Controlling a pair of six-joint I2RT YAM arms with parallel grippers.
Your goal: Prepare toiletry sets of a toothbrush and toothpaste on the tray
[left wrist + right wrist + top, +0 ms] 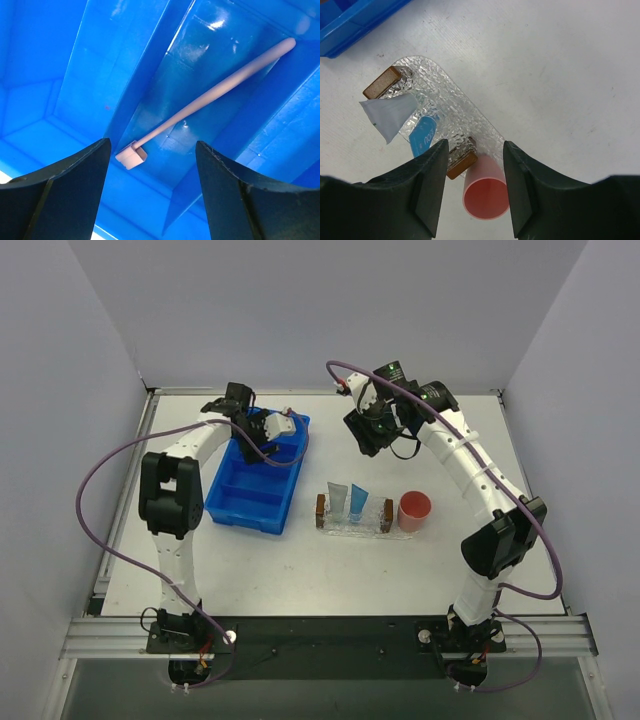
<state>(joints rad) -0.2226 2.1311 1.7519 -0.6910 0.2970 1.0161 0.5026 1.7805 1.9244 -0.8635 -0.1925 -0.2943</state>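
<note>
The left gripper [152, 145], jaws spread and empty, hangs over the toothbrush [210, 95] in the blue bin [65, 75], nine o'clock from the tray [368, 527]. The right gripper [475, 146], parted and empty, half hides one toothpaste [422, 135] tube.

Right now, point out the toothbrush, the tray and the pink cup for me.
toothbrush [215, 92], left wrist view, middle of the handle.
tray [455, 100], right wrist view, bare clear floor.
pink cup [487, 192], right wrist view, inner wall.
</note>
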